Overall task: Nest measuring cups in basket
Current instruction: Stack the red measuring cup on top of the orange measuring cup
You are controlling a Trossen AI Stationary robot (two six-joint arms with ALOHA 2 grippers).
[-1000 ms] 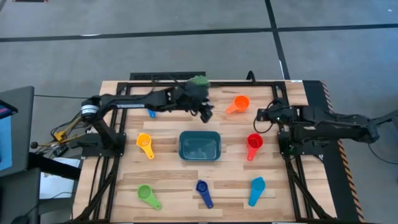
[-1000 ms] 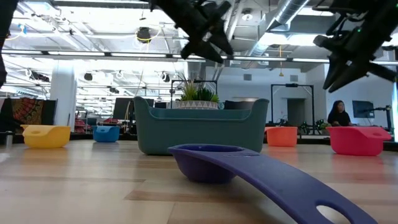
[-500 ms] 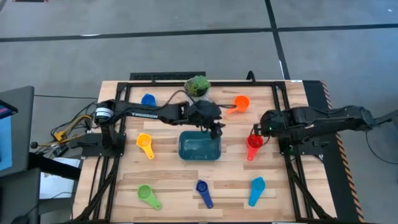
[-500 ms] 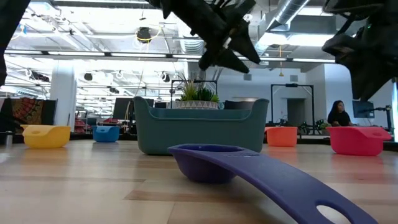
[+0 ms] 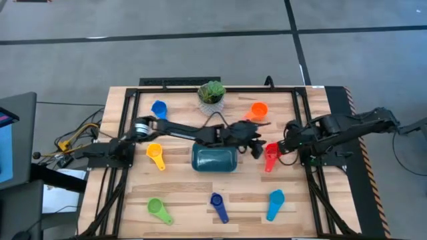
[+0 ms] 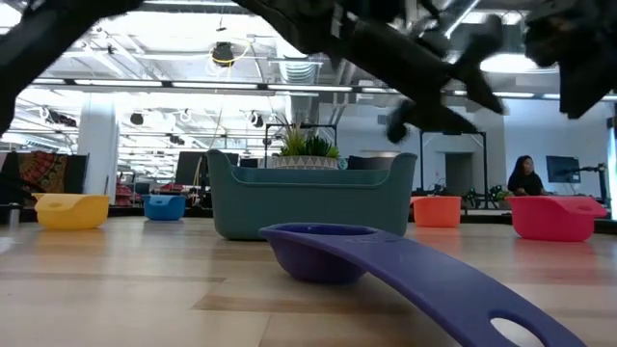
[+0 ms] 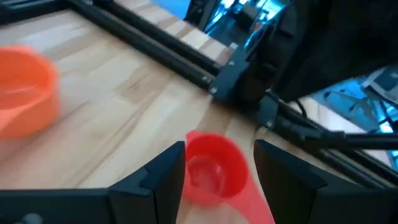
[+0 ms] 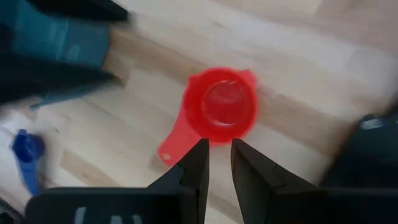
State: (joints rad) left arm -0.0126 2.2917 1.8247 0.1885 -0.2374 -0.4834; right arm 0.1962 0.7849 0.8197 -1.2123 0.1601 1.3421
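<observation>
Glossy round red cup [image 5: 271, 153] with flat handle, on plank worktop [image 5: 180, 193] right of teal basket [image 5: 214, 159]. Left hand [image 7: 216, 163] parted, empty, near it. Right hand [image 8: 216, 163] narrowly parted, empty, overhead.

A big lab or workshop: behind the table [image 6: 116, 280] are bright ceiling lights [image 6: 224, 53], pipes [image 6: 443, 24], machines, and a person [image 6: 526, 177] working.

No lettering can be read on cups or basket (all unmarked); the left arm bears a maker's name in white.
</observation>
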